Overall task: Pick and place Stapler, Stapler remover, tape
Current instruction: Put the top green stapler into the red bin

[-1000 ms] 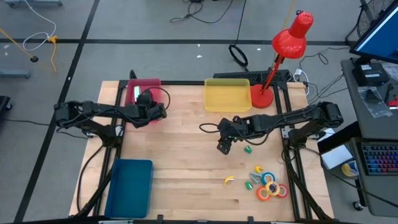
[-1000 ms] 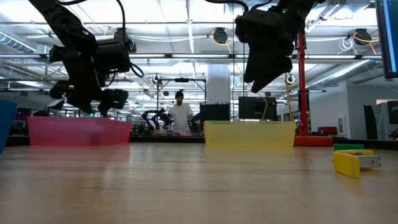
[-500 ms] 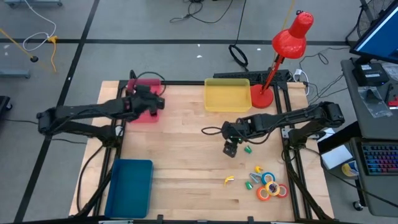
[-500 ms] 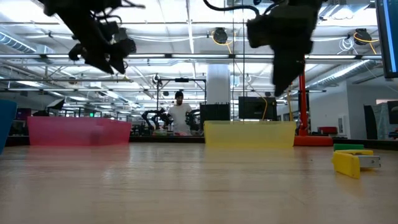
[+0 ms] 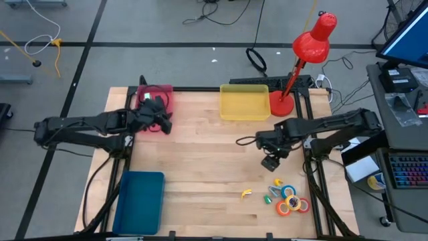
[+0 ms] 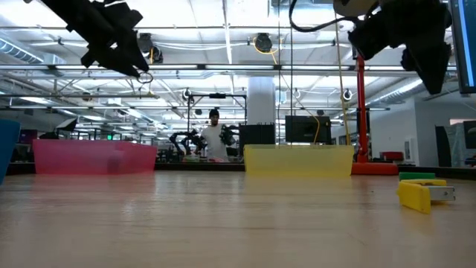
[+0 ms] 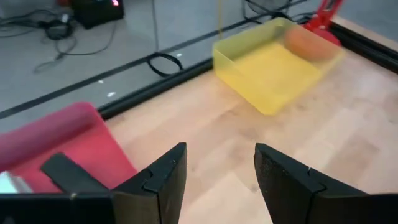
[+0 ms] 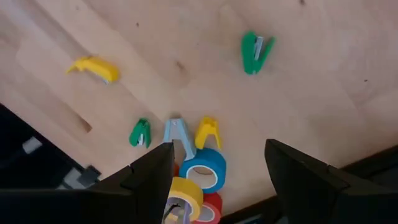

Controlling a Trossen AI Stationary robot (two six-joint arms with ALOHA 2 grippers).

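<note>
The tape rolls (image 5: 292, 203), blue, orange, red and yellow, lie bunched near the table's near right corner. In the right wrist view I see the blue roll (image 8: 206, 170), yellow roll (image 8: 184, 195) and red roll (image 8: 210, 208). Next to them lie small claw-shaped pieces, light blue (image 8: 178, 133), yellow (image 8: 208, 132) and green (image 8: 140, 132). A yellow stapler (image 5: 246, 194) and a green stapler (image 8: 255, 53) lie flat on the wood. My right gripper (image 5: 271, 162) hangs open above the table, on the far side of the rolls. My left gripper (image 5: 159, 115) is open, high beside the pink tray (image 5: 160, 94).
The pink tray holds a black object (image 7: 69, 175). A yellow tray (image 5: 244, 102) stands at the far edge, with a red lamp's base (image 5: 281, 106) to its right. A blue tray (image 5: 139, 201) sits at the near left. Bare wood fills the middle.
My left gripper has risen from just above the pink tray to well over it. My right gripper has travelled from the table's middle toward the right edge and slightly nearer, closing on the tape rolls, and has turned about on the way.
</note>
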